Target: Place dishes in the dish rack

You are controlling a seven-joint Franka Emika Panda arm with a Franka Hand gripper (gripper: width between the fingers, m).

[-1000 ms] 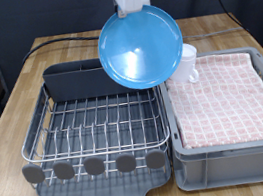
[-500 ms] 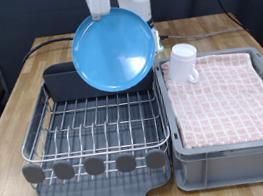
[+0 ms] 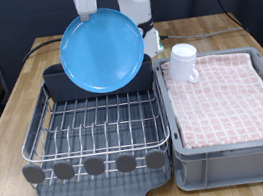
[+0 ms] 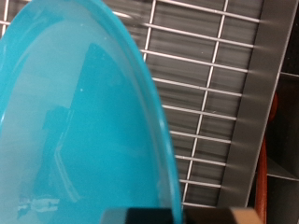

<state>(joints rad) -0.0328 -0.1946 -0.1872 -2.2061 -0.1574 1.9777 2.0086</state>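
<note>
My gripper [image 3: 87, 8] is shut on the top rim of the round blue plate [image 3: 102, 50] and holds it upright in the air above the back of the silver wire dish rack [image 3: 95, 124], in front of the dark grey utensil caddy [image 3: 56, 84]. In the wrist view the plate [image 4: 75, 140] fills most of the picture, with the rack wires [image 4: 210, 84] to its right. The white mug [image 3: 184, 63] stands in the cloth-lined crate at its back corner. The wooden spoon is not in view.
The grey crate lined with pink checked cloth [image 3: 229, 102] sits at the exterior view's right of the rack. Both stand on a wooden table [image 3: 12, 108]. A black cable [image 3: 56, 42] runs along the table's back.
The gripper has carried the plate towards the exterior view's left, from over the crate's edge and mug to above the rack's back. The mug is uncovered now.
</note>
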